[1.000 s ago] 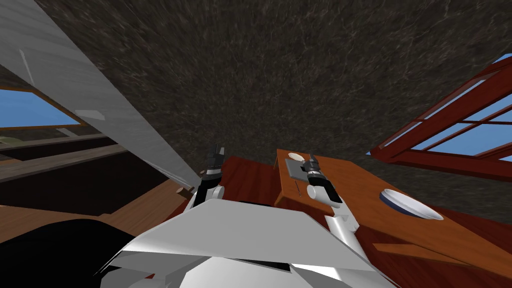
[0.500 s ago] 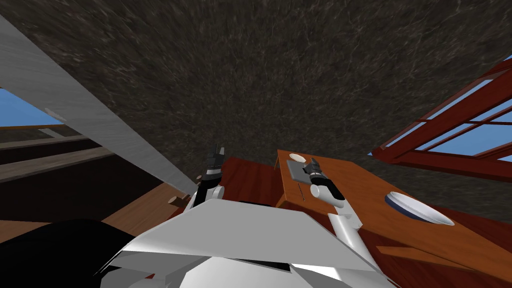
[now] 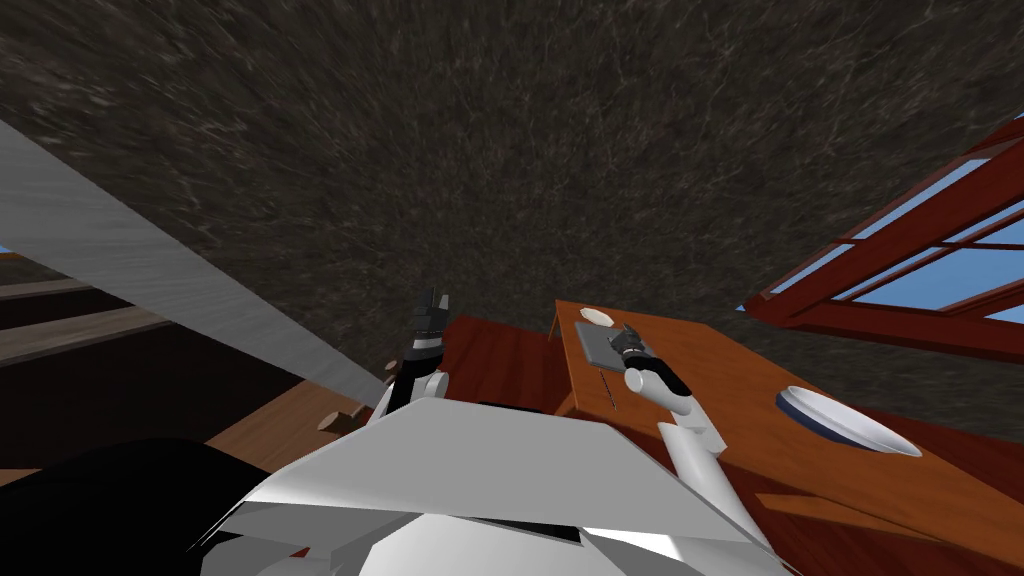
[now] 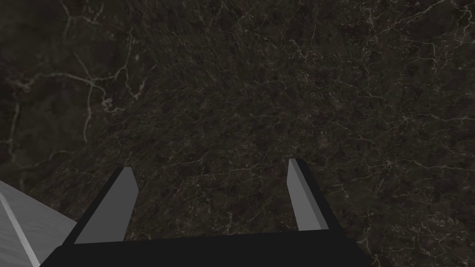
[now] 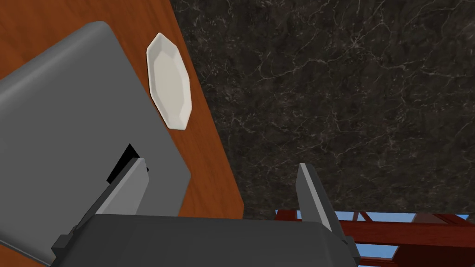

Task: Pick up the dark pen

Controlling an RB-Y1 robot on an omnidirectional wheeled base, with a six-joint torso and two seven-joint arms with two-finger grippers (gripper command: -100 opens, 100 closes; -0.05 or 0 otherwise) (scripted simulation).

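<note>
- Reaching toward the target is the step in hand, by my judgement: nothing is gripped and the pick itself is not begun.
- Off to the left of the table, the left gripper [image 3: 436, 298] is raised toward the dark veined wall, its blades wide apart and empty.
- The dark pen [image 3: 606, 386] lies flat on the wooden table [image 3: 740, 392] as a thin line just beside the near edge of a flat grey slab [image 3: 592, 343].
- The right gripper [image 3: 622, 336] hovers over that slab, fingers wide and empty. The forearm stretches forward low over the table, aimed on past the slab toward a small white dish [image 5: 169, 81], not at the pen.
- Next, I reckon the right hand must come toward the robot, tip downward, and straddle the pen across its length, very low.
- A white plate [image 3: 845, 420] with a dark rim sits well apart on the right.
</note>
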